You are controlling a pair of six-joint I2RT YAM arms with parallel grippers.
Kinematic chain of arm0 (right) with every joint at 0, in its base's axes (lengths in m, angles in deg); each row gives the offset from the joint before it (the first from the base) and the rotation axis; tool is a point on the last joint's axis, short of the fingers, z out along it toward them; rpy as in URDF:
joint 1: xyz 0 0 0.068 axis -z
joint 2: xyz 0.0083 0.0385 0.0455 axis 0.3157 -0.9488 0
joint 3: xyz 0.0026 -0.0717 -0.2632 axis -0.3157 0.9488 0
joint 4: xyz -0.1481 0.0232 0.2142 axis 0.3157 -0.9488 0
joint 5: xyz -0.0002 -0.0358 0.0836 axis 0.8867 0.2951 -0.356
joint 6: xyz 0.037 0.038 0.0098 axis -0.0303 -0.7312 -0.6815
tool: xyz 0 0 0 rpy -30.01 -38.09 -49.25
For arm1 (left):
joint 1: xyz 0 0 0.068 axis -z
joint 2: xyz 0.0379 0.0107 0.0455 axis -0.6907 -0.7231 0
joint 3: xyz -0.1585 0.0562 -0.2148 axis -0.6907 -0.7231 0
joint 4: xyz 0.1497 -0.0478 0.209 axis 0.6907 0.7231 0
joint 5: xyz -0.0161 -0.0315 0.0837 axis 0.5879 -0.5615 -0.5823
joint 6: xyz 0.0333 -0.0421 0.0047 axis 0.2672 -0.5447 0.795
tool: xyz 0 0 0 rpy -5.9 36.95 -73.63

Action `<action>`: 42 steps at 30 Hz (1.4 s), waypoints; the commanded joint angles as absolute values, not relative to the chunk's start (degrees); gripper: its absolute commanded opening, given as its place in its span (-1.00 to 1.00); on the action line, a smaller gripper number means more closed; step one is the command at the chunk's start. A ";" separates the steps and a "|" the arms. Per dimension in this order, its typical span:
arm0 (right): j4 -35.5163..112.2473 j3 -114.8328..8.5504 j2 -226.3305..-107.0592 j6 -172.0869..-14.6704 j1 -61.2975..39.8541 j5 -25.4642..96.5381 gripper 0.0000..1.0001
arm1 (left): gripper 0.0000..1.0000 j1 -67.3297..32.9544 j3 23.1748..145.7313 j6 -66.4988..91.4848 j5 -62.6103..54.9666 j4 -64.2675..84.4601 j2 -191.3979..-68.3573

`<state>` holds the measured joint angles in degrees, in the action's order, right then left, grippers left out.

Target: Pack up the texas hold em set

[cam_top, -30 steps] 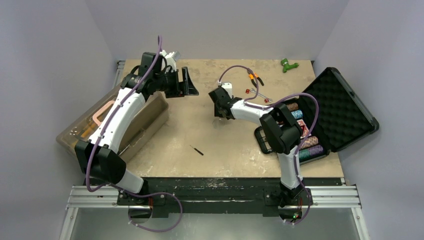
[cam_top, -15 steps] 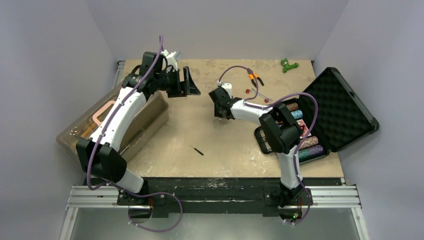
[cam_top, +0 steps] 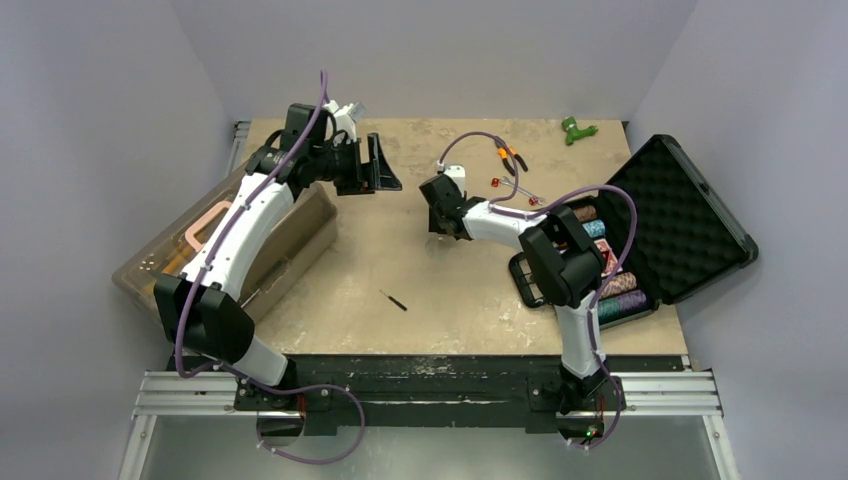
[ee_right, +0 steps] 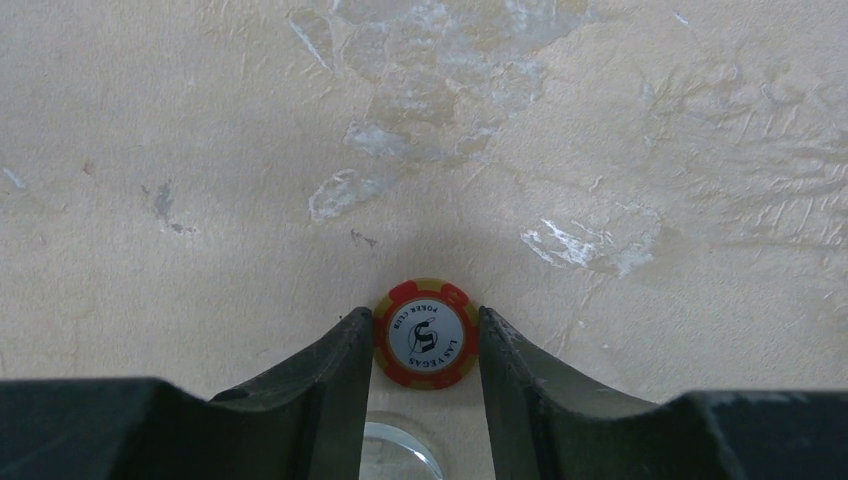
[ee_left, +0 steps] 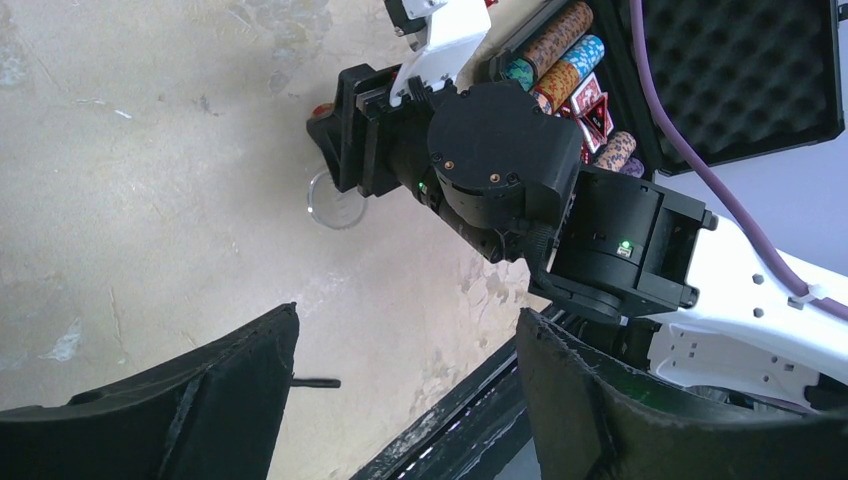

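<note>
The black case point(cam_top: 683, 212) lies open at the right, its egg-crate foam lid folded back. Its tray holds rows of striped chips point(cam_top: 618, 288) and a red card deck point(cam_top: 607, 256); both also show in the left wrist view point(ee_left: 560, 45). My right gripper point(ee_right: 425, 322) is down at the table's middle point(cam_top: 437, 212). Its fingers press both sides of a red-and-yellow poker chip point(ee_right: 425, 334) that lies flat. A clear round disc point(ee_right: 400, 452) lies just in front of the chip. My left gripper point(ee_left: 405, 325) is open and empty, raised at the back left point(cam_top: 385, 166).
A translucent brown toolbox point(cam_top: 300, 245) with a pink handle point(cam_top: 205, 225) stands at the left edge. A small black bit point(cam_top: 393, 300) lies near the front. A green object point(cam_top: 577, 128), orange-handled pliers point(cam_top: 512, 157) and small red pieces point(cam_top: 496, 182) lie at the back.
My left gripper has drifted slightly to the right. The right gripper has stayed over the same spot.
</note>
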<state>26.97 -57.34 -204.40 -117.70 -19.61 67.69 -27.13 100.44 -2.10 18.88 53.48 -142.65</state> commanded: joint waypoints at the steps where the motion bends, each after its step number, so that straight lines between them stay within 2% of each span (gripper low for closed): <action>1: 27.17 -54.96 -202.40 -118.67 -18.69 66.64 -0.26 | 0.54 -27.25 99.91 -2.38 20.21 51.83 -142.95; 9: 26.57 -55.47 -200.59 -116.78 -18.66 68.21 -0.38 | 0.55 -27.24 99.73 -2.51 20.83 51.40 -143.39; 24: 26.13 -52.72 -195.96 -114.76 -18.67 69.54 -0.38 | 0.55 -27.25 99.65 -2.56 21.18 51.23 -143.98; 26: 26.67 -52.52 -195.95 -113.71 -18.68 68.38 -0.17 | 0.55 -27.25 99.65 -2.64 21.45 51.10 -143.97; 29: 25.54 -54.60 -197.23 -111.58 -18.73 66.68 0.29 | 0.55 -27.25 99.43 -2.65 21.48 51.00 -143.94; 31: 25.18 -56.36 -198.54 -109.87 -18.88 62.10 0.49 | 0.55 -27.25 99.55 -2.50 21.20 51.14 -143.98; 33: 24.37 -58.18 -200.18 -108.13 -19.03 59.07 0.60 | 0.56 -27.30 99.56 -2.36 20.86 51.21 -143.81; 35: 20.75 -61.51 -202.52 -106.52 -19.04 57.93 0.59 | 0.56 -27.25 99.51 -2.30 20.74 51.24 -143.82; 40: 11.91 -69.22 -206.70 -105.28 -18.95 55.16 0.30 | 0.56 -27.25 99.65 -2.47 21.39 51.20 -143.79; 42: 10.02 -70.67 -207.35 -105.47 -18.95 54.94 0.29 | 0.56 -27.25 99.63 -2.43 21.42 51.14 -143.69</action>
<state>16.68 -66.41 -206.95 -107.21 -19.05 57.51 -27.13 99.57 -2.34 20.30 53.32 -143.99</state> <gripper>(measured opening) 0.654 0.777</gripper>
